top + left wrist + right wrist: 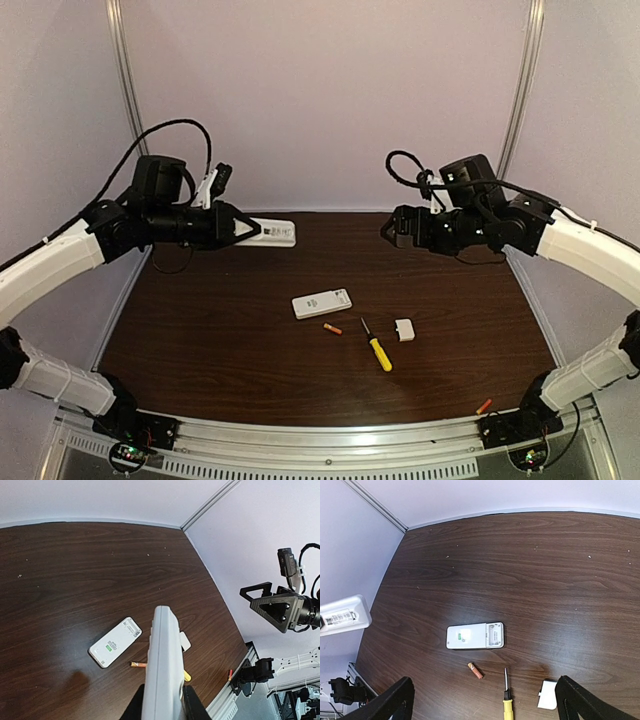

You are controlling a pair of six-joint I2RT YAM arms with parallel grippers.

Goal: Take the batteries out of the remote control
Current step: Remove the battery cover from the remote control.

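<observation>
I had the left gripper (250, 230) clamped on one end of a white remote (275, 233), holding it level in the air at the upper left of the overhead view. The right gripper (388, 232) hung at the upper right with its jaws spread wide and nothing between them. On the dark table (220, 340), a second remote (322, 303) lay at mid-frame with one orange battery (332, 328) just below it. A yellow-handled screwdriver (376, 346) and a small white cover (404, 329) lay to the right of that, and another battery (484, 406) lay at the lower right.
</observation>
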